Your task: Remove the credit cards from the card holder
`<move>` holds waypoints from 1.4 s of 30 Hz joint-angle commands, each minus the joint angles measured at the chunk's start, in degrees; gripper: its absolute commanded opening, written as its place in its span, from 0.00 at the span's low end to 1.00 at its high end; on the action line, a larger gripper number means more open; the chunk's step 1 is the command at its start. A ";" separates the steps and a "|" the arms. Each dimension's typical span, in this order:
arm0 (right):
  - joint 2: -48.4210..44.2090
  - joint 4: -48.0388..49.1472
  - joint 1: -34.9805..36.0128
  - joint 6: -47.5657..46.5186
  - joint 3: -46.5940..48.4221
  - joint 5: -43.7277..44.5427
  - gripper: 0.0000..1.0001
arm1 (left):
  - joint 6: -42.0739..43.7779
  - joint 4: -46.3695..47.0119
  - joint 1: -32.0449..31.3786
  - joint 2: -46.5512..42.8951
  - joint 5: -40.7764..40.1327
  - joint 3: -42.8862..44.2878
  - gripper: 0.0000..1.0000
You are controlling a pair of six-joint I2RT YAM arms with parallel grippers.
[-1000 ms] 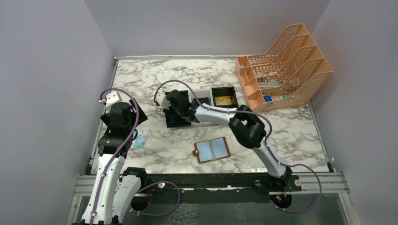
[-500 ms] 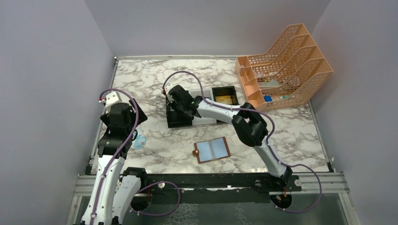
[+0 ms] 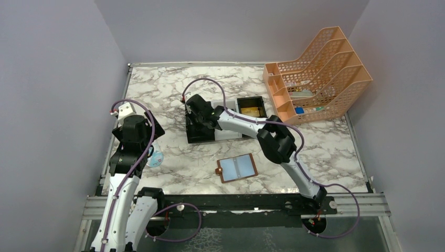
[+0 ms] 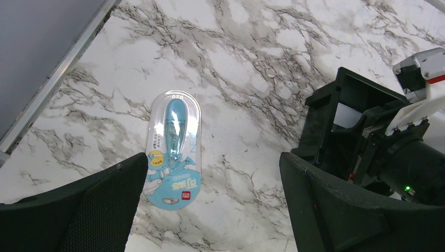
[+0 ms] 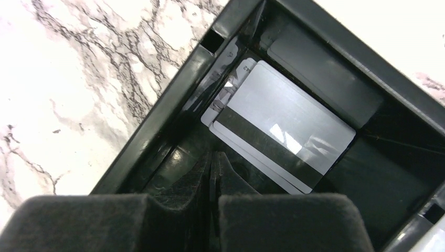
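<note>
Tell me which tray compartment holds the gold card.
The rightmost compartment, nearest the orange file rack; the leftmost compartment, under the right claw, holds grey cards.

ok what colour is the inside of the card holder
The card holder is pale blue inside with a brown border, clearest in the top external view.

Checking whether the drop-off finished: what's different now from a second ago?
The right gripper shifted slightly toward its base above the left compartment of the tray and closed its jaws on nothing; the grey card lies below it. Unchanged: the left gripper, open and parked; the card holder lying open; the gold card in the right compartment.
</note>
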 commanded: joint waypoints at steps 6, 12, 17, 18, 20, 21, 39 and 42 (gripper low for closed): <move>5.04 -3.50 0.12 1.53 4.13 2.49 0.03 | 0.47 0.32 0.51 -0.47 0.83 0.00 0.99; 7.61 -2.57 0.12 1.26 6.18 6.80 0.04 | 0.47 0.32 0.49 -0.49 0.74 -0.03 0.99; 8.13 -2.17 0.24 0.46 6.39 8.84 0.04 | 0.45 0.32 0.60 -0.39 0.80 -0.03 0.99; 7.93 -2.46 0.20 0.13 6.48 8.89 0.04 | 0.45 0.32 0.56 -0.36 0.78 0.02 0.99; 6.88 -2.12 0.24 -0.26 5.85 8.49 0.04 | 0.46 0.31 0.60 -0.34 0.83 0.00 0.99; 6.24 -2.01 0.29 -0.59 5.56 7.26 0.05 | 0.45 0.30 0.60 -0.19 0.86 0.01 0.99; -24.85 8.00 0.34 3.14 -18.33 0.35 0.34 | 0.89 0.45 0.85 -0.30 1.69 -0.15 0.99; -36.74 13.56 0.20 6.40 -36.01 4.93 0.40 | 2.05 1.27 0.86 0.16 4.37 -0.41 0.99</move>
